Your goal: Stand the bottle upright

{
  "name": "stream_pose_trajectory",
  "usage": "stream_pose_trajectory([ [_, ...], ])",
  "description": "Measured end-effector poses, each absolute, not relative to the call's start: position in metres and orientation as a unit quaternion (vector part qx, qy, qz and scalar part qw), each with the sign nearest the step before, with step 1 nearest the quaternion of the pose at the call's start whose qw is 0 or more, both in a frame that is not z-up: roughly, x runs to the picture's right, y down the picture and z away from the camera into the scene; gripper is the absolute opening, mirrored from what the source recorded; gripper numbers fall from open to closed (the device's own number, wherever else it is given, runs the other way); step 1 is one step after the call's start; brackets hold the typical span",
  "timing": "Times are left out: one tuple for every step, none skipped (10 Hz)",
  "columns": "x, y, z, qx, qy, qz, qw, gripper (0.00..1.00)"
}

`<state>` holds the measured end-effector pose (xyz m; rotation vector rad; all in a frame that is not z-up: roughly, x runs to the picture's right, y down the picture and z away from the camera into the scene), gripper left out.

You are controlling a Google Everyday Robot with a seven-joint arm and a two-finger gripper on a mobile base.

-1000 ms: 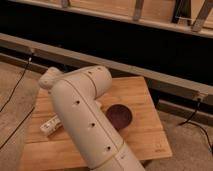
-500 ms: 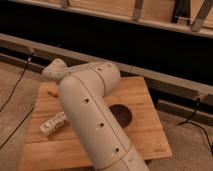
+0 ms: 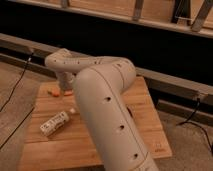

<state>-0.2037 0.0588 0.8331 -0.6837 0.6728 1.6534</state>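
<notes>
The bottle (image 3: 55, 123) lies on its side on the wooden table (image 3: 145, 125), near the left front, its white cap (image 3: 72, 111) pointing toward the table's middle. It is clear with a pale label. My gripper (image 3: 64, 89) hangs down from the wrist over the far left part of the table, above and behind the bottle and apart from it. My thick white arm (image 3: 107, 110) crosses the middle of the view and hides much of the table.
Small orange bits (image 3: 52, 92) show on the table beside the gripper. A dark wall with a metal rail (image 3: 170, 82) runs behind the table. Black cables (image 3: 15, 85) lie on the floor at left and right.
My arm has lifted the gripper higher over the table's far left part. The arm now covers the dark round thing. The bottle has not moved.
</notes>
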Motion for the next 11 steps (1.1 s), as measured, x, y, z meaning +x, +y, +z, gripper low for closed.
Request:
stream_pose_trajectory([
  [-0.208, 0.061, 0.829, -0.302, 0.283, 0.725, 0.55, 0.78],
  [-0.212, 0.064, 0.826, -0.311, 0.28, 0.744, 0.52, 0.78],
  [-0.22, 0.068, 0.823, -0.322, 0.275, 0.771, 0.475, 0.78],
  [-0.227, 0.067, 0.825, -0.323, 0.27, 0.789, 0.449, 0.78],
  [-0.232, 0.065, 0.826, -0.322, 0.266, 0.797, 0.436, 0.78],
  [-0.235, 0.065, 0.825, -0.321, 0.267, 0.8, 0.43, 0.78],
  [-0.235, 0.065, 0.825, -0.32, 0.268, 0.801, 0.429, 0.78],
  [-0.234, 0.064, 0.826, -0.32, 0.267, 0.801, 0.429, 0.78],
  [-0.234, 0.064, 0.826, -0.32, 0.268, 0.801, 0.429, 0.78],
  [-0.235, 0.065, 0.825, -0.32, 0.268, 0.801, 0.429, 0.78],
  [-0.235, 0.064, 0.825, -0.32, 0.268, 0.801, 0.429, 0.78],
])
